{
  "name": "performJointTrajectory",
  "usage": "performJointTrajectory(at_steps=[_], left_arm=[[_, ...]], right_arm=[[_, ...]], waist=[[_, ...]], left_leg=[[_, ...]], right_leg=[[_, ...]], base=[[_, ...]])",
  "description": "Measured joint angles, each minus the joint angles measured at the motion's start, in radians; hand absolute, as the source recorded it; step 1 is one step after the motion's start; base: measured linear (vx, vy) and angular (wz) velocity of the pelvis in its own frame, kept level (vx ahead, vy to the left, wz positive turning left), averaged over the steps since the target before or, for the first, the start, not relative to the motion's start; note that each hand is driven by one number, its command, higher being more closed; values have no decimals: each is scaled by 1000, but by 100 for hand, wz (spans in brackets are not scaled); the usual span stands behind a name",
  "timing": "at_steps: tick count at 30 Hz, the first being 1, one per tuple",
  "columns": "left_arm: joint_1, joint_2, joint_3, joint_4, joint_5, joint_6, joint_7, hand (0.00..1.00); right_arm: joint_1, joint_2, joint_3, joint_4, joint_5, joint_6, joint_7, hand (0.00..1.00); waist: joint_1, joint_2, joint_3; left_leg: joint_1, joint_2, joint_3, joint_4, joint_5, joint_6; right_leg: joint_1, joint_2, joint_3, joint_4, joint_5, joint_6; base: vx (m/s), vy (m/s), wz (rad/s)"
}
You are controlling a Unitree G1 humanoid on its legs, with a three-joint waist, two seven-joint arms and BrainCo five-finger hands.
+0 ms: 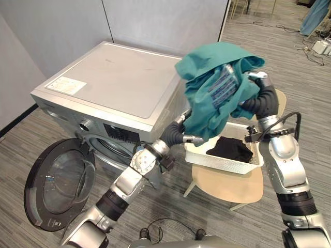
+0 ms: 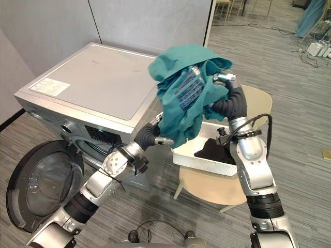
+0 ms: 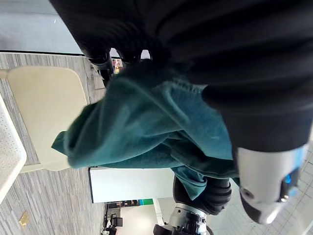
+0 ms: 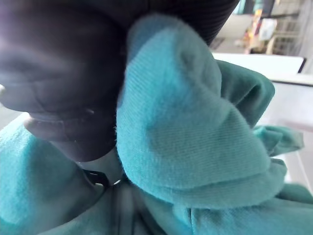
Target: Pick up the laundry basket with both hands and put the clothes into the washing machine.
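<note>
The shirt [image 1: 217, 67] drapes over the left hand [image 1: 193, 138] and right hand [image 1: 257, 77], hiding their grip, so I cannot tell whether each one holds it. Carry it down, left of the left hand, into the drum [image 1: 111, 147].

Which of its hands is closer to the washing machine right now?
Left. The left hand is at the lower edge of the teal garment, close beside the washing machine. The right hand is up at the garment's far side, above the white basket.
</note>
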Motion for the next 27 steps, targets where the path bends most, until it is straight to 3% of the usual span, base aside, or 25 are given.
performJointTrajectory(at_steps=[7, 16, 20, 23, 27], left_arm=[[-104, -6, -31, 35, -95, 7, 41, 0], [-118, -69, -11, 42, -115, -18, 103, 0], [-117, -100, 32, 35, -113, -36, 103, 0], [-104, -97, 53, 26, -112, -36, 93, 0], [-16, -44, 58, 5, -105, -38, 9, 0]], right_arm=[[-56, -22, 91, -40, 43, -1, 20, 100], [-80, -28, 136, -40, 44, -5, 19, 100], [-79, 8, 136, -37, 42, -9, 15, 100], [-79, 11, 128, -31, 35, -9, 14, 100], [-81, 8, 8, 33, 13, -8, -3, 100]], waist=[[-6, 2, -1], [-8, 9, -5], [-10, 34, -21], [-10, 38, -23], [-10, 40, -24]], left_leg=[[-21, -23, 2, -66, 43, 13], [-5, -44, 12, -98, 61, 25], [16, -57, 19, -153, 86, 30], [20, -58, 21, -158, 89, 31], [22, -60, 22, -159, 89, 30]], right_leg=[[-43, -6, 11, -28, 30, 9], [-45, -19, 24, -38, 39, 13], [-44, -22, 30, -52, 47, 21], [-44, -23, 33, -53, 47, 21], [-43, -23, 36, -55, 47, 21]], base=[[-11, 14, -2], [6, 9, -3], [0, 7, -1], [2, 4, -1], [2, 1, -1]])
